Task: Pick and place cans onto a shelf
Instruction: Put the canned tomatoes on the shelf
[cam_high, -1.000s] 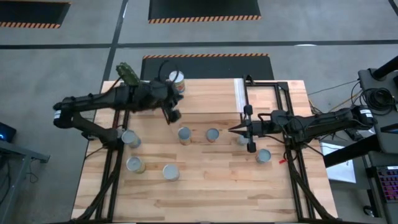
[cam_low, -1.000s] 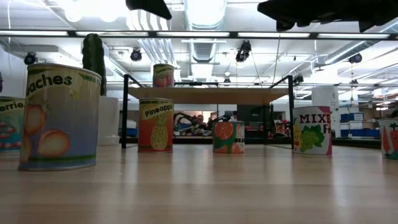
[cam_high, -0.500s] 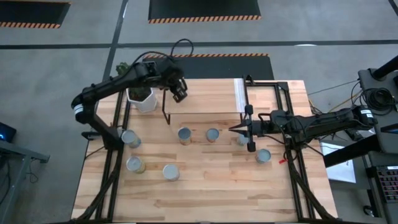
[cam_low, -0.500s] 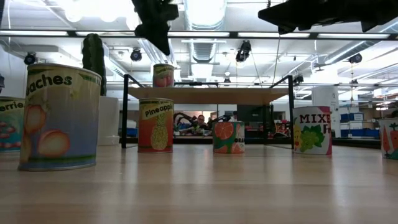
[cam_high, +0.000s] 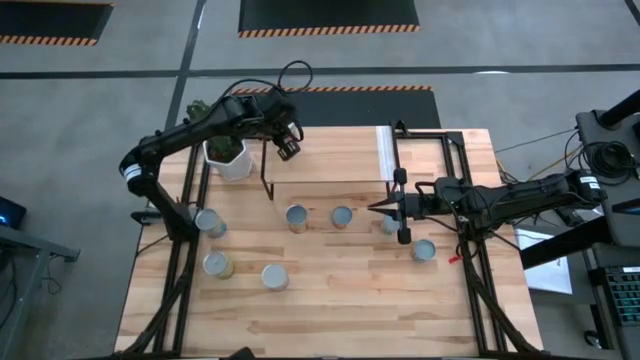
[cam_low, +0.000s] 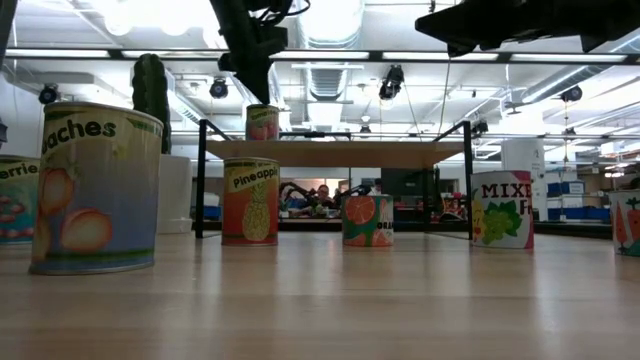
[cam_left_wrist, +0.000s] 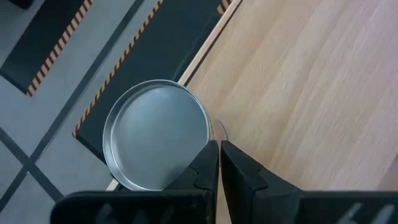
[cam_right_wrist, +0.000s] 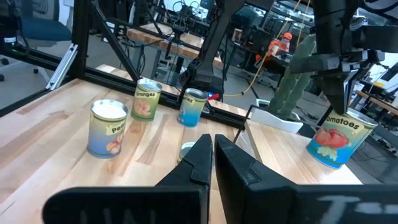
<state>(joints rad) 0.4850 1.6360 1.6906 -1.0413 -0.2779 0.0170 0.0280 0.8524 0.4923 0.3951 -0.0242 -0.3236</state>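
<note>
Swung to the shelf's (cam_high: 330, 160) far-left corner, left gripper (cam_high: 288, 150) hovers pinched-shut over the placed can (cam_left_wrist: 155, 132); next pick needs spread fingers; right gripper (cam_high: 377, 208) idles closed.

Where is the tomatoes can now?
The tomatoes can stands on the shelf, at its far left corner beside the cactus pot, directly under the shut left gripper.

Hidden and cut-off parts of the scene

From overhead, the left gripper (cam_high: 288, 148) covers the can on the shelf (cam_high: 330, 160); only the left wrist view shows that can's top (cam_left_wrist: 155, 134), its label visible in the right wrist view. At bench height the peaches can (cam_low: 96, 190) loses its first letter, the can beside it (cam_low: 18, 200) and the far-right can (cam_low: 629, 222) are clipped, and the cactus pot (cam_low: 174, 195) is half hidden. Both arms are cropped above.
</note>
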